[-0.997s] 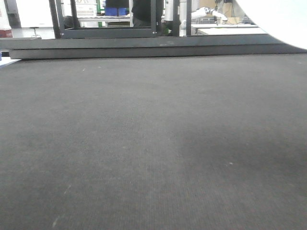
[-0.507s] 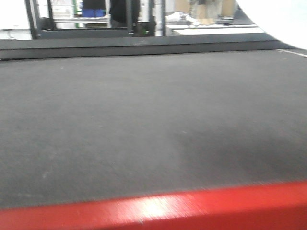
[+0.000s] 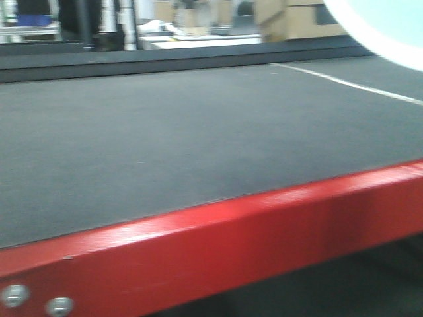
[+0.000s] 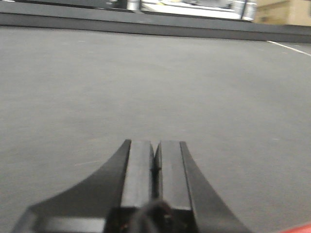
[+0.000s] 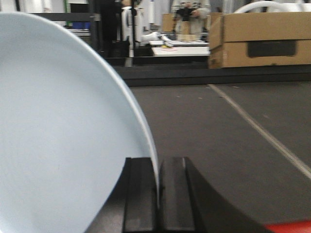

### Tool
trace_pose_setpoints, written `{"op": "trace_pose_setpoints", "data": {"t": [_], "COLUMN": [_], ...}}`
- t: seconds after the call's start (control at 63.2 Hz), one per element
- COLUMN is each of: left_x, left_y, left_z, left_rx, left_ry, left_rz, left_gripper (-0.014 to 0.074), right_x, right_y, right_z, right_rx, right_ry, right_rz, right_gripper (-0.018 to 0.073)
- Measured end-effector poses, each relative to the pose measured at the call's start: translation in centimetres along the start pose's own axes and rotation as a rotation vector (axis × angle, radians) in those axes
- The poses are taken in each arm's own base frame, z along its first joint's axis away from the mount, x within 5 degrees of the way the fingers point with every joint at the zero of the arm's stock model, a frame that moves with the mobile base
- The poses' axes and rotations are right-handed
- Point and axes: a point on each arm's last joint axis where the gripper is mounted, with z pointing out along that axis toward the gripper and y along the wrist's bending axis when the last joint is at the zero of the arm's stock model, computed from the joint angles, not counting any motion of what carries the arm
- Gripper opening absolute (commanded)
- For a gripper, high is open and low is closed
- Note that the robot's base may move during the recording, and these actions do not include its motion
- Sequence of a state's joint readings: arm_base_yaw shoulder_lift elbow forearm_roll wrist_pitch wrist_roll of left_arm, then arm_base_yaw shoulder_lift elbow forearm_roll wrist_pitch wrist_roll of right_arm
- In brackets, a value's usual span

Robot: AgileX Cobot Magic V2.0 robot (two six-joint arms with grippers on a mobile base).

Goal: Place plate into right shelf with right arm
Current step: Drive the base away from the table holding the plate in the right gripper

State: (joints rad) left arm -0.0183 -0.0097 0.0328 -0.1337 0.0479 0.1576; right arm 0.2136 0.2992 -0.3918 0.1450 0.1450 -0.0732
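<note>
As the view swings, surface (image 3: 165, 132): red edge (image 3: 231, 231) now fills lower frame.
Plate (image 5: 63, 136): left of frame, rim clenched in right jaws.
Left jaws: closed, empty.
Right shelf: unseen; carry likely underway.

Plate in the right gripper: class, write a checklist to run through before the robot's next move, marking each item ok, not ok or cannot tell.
1. Grip on the plate: right gripper shut on its rim, which sits between the fingers. Ok.
2. Plate clear of the table: the front view shows it above the grey top. Ok.
3. Left gripper out of the way: shut, empty, over the table. Ok.
4. Right shelf in sight: background blurred, no steel rack made out. Cannot tell.
5. Free path to the shelf: cannot tell.
</note>
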Motion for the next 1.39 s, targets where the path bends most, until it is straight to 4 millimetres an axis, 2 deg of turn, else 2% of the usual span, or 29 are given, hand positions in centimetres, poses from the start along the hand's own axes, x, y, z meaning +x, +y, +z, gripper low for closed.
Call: {"op": "trace_pose_setpoints", "data": {"t": [1.393], "left_x": [0.00], "left_y": [0.00], "left_z": [0.00], "left_rx": [0.000], "left_ry": [0.000], "left_rz": [0.000], "left_gripper": [-0.0128], "right_x": [0.02], "right_y": [0.00], "right_z": [0.00], "right_rx": [0.000], "right_ry": [0.002], "right_rz": [0.000], "right_gripper": [0.0052]}}
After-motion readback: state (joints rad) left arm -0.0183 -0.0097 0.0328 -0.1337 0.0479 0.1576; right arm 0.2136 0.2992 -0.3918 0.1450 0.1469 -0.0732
